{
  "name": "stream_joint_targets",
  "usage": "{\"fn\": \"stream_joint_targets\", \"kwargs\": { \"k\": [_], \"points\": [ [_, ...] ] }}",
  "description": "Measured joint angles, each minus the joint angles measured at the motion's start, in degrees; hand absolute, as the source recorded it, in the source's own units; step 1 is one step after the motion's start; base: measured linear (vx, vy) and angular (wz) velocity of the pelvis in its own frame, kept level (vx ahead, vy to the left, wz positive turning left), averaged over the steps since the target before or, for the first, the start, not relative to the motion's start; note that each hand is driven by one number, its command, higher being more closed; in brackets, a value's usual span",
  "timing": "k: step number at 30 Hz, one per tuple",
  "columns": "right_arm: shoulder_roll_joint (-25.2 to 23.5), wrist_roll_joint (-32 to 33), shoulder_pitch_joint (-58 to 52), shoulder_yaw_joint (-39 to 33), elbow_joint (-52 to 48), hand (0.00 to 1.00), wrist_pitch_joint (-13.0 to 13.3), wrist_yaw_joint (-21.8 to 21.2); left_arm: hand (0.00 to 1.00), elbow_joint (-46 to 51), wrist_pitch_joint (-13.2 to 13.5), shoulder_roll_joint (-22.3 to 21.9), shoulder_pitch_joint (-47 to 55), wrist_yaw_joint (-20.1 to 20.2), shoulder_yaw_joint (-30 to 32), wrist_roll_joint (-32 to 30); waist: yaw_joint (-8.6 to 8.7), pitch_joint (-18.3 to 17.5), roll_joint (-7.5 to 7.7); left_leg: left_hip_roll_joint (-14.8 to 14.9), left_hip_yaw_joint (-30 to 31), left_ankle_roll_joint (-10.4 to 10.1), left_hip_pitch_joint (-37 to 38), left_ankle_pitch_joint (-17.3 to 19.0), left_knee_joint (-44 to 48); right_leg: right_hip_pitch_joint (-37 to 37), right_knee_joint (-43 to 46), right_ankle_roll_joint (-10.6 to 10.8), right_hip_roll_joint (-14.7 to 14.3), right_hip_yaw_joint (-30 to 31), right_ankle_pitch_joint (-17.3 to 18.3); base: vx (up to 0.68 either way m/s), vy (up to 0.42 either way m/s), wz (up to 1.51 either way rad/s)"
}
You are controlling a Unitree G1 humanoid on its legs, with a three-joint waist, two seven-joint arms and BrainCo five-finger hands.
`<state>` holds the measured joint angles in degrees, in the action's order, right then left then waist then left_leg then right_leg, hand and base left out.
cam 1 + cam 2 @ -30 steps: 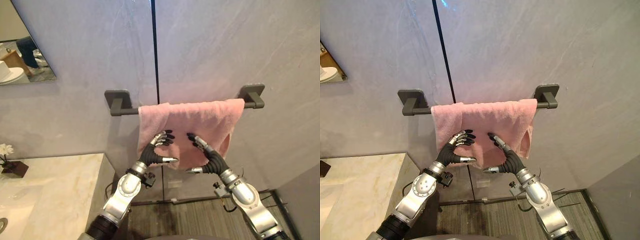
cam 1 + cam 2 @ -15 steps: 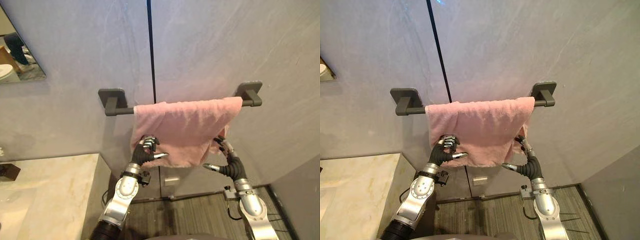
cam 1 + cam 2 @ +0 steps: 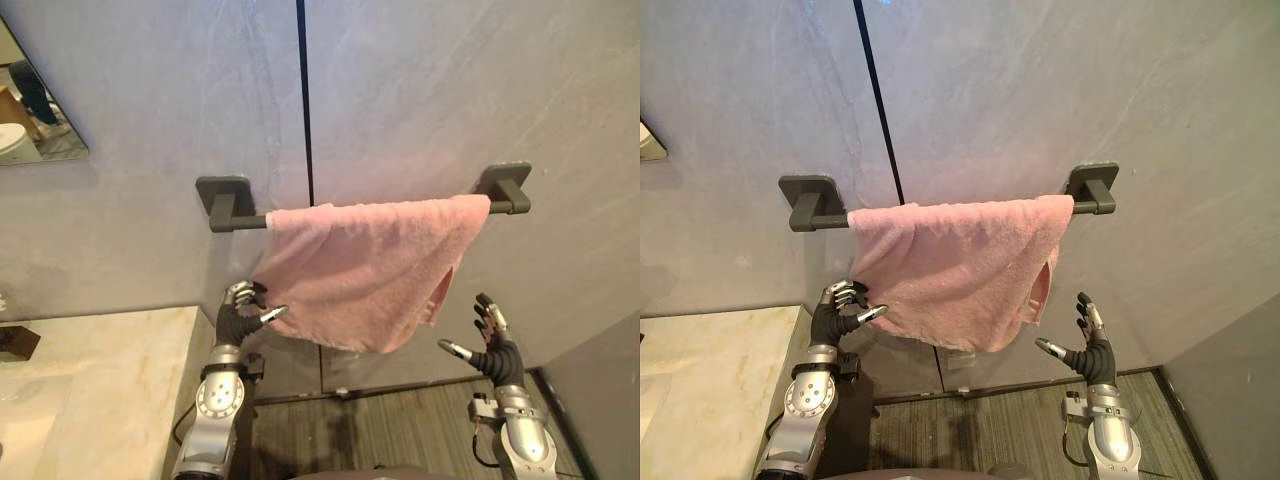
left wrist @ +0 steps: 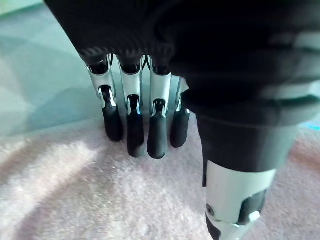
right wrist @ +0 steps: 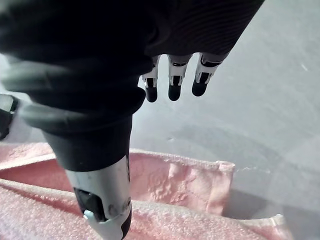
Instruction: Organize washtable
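Pink towel hangs over the wall's towel bar; below the bar's left end the left hand is open at its lower corner; below the bar's right end the right hand hovers clear, fingers spread loose

Soft, even light falls from above onto the wall. The rail and towel cast faint shadows on it, below and to the left. A small glare marks the wall's top edge.
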<state>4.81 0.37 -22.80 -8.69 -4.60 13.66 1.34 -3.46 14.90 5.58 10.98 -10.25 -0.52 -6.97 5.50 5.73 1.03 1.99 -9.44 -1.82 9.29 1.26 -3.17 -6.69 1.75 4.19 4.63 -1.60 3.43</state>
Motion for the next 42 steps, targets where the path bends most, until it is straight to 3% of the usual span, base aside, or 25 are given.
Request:
{"fn": "stream_joint_targets", "kwargs": {
  "k": [7, 12, 21, 33, 37, 39, 41, 42],
  "points": [
    [0.06, -1.12, -0.08, 0.15, 11.6, 0.0, -0.2, -0.01, 0.0, -2.28, -0.05, -0.72, 3.63, 0.47, 0.87, 2.78, -0.22, 0.35, 0.11, -0.04, 1.32, 0.02, -0.65, -0.03, 0.1, -0.08, 0.03, 0.18, 0.43, -1.65, 0.17, -0.01, -0.018, 0.1],
    [0.38, -3.04, 1.05, 0.4, 22.31, 0.0, -0.8, -0.03, 0.0, -11.03, -0.62, -0.44, 4.49, 2.72, 0.96, 6.3, -1.4, 0.43, -0.04, -0.04, 1.5, 0.02, -0.69, -0.04, 0.1, -0.08, 0.11, 0.13, 0.46, -1.93, 0.25, -0.01, -0.006, 0.01],
    [2.61, -7.76, 2.77, 0.89, 37.98, 0.0, -1.75, 0.54, 0.0, -29.94, -2.78, 0.54, 5.89, 4.39, 1.18, 3.99, -1.45, 0.16, -0.15, -0.1, 2.04, 0.0, -0.46, -0.08, 0.12, -0.07, 1.26, 0.18, 0.59, -2.72, 1.07, -0.02, -0.018, 0.03],
    [3.6, -9.48, 3.93, 2.78, 45.64, 0.0, -2.98, 2.22, 0.0, -37.62, -3.41, 0.66, 6.48, 5.0, 1.37, 3.35, -1.72, -0.27, 0.04, 0.03, 1.51, -0.09, -0.88, -0.15, 0.04, 1.35, 2.51, 0.02, 0.55, -2.18, 1.5, -0.04, -0.019, -0.03],
    [3.42, -9.51, 8.26, 5.2, 46.54, 0.0, -3.35, 2.39, 0.0, -37.43, -3.41, 1.89, 2.86, 4.91, 1.35, 3.41, -2.44, 0.8, 0.2, 0.94, -0.05, 0.26, -9.95, 1.1, 7.31, 10.13, 9.15, 0.17, 0.45, 0.23, 1.86, -0.07, -0.02, -0.12],
    [3.26, -9.51, 9.46, 6.71, 46.48, 0.0, -3.78, 2.3, 0.0, -36.58, -3.41, 2.74, 0.09, 4.74, 1.45, 3.5, -3.26, 1.79, 0.26, 2.88, 0.33, 0.45, -14.32, 1.42, 11.42, 12.71, 11.59, 1.6, -0.29, 2.1, 1.89, -0.09, 0.001, 0.23],
    [2.15, -9.47, 9.35, 6.92, 46.26, 0.0, -4.01, 2.29, 0.0, -35.04, -3.27, 3.14, -0.95, 4.33, 2.09, 3.61, -2.93, 2.91, 0.37, 3.52, 2.74, 0.48, -16.02, 1.5, 14.0, 13.75, 25.01, 2.07, -0.35, 5.25, 6.98, -0.05, -0.04, 0.61],
    [1.63, -9.44, 8.82, 7.21, 45.96, 0.0, -3.99, 2.27, 0.0, -33.88, -3.18, 3.33, -0.91, 3.73, 2.47, 3.69, -3.16, 2.23, 1.46, 3.58, 4.52, 0.47, -18.69, 1.5, 16.72, 13.65, 32.13, 2.85, -0.22, 8.53, 8.98, -0.08, -0.157, 0.83]
  ]
}}
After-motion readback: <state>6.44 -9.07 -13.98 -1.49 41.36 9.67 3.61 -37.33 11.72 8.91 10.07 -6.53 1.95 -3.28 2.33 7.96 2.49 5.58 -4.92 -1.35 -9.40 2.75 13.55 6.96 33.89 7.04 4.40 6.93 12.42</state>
